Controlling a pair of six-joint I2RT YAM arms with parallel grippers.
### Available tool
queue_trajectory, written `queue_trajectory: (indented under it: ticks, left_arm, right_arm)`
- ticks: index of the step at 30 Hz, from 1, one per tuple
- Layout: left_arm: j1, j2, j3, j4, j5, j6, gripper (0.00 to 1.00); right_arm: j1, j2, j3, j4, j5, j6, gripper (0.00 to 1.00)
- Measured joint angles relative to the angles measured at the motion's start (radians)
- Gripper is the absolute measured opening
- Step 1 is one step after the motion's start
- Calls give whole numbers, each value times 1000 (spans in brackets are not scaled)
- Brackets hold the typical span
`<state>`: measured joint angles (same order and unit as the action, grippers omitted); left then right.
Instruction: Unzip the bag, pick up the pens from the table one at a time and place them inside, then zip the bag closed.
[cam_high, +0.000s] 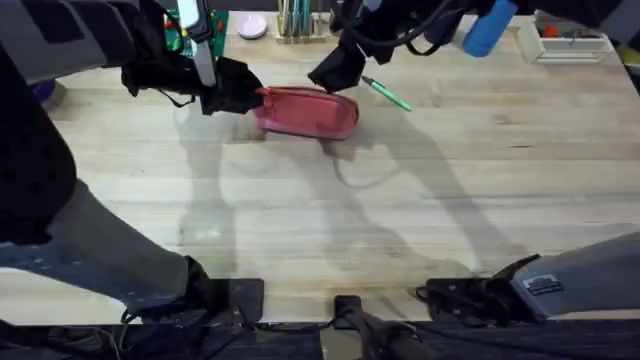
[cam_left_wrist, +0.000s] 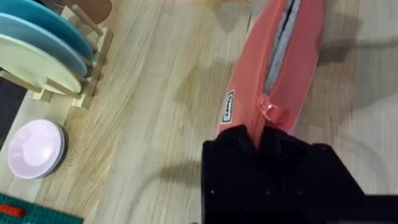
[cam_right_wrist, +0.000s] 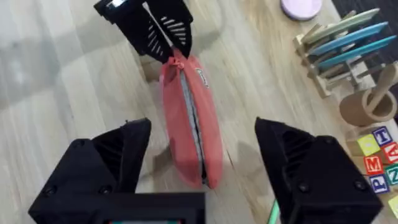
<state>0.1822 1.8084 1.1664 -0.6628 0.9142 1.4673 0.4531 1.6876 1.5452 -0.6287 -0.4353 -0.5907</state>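
Observation:
The coral-pink bag (cam_high: 308, 112) lies at the back middle of the table (cam_high: 300, 220). Its zipper stands open along most of its length, showing a grey inside (cam_left_wrist: 280, 56), and the pull tab (cam_left_wrist: 270, 112) sits near the left end. My left gripper (cam_high: 238, 92) is shut on that left end. It is also seen in the right wrist view, my left gripper (cam_right_wrist: 166, 46) pinching the bag's tip. My right gripper (cam_right_wrist: 202, 124) hangs open over the bag's right end, one finger to each side. One green pen (cam_high: 386, 94) lies just right of the bag.
A wooden rack with teal and pale plates (cam_left_wrist: 43, 50) and a pink dish (cam_left_wrist: 34, 148) stand behind the bag. A wooden cup (cam_right_wrist: 367, 106) and letter blocks (cam_right_wrist: 379, 155) are nearby. A white tray (cam_high: 570, 42) sits at the back right.

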Motion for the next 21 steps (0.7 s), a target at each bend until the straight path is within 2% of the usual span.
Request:
queue_trajectory:
  ticks: [2,3,4,8,9,11,21]
  left_arm:
    - [0,0,0,0,0,0,43]
    - [0,0,0,0,-1,1,81]
    - [0,0,0,2,-1,3,207]
    - [0,0,0,1,-2,3,844]
    - [0,0,0,0,-2,-1,949]
    - [0,0,0,2,-2,0,989]
    - [0,0,0,-9,-8,0,993]
  right_arm:
    - [0,1,0,-2,2,0,996]
    - [1,1,0,-2,2,0,996]
    - [1,1,0,-1,2,0,996]
    - [1,2,0,-2,2,0,996]
    - [1,1,0,-2,2,0,996]
    - [1,1,0,-5,2,0,996]
    - [1,2,0,-101,2,0,996]
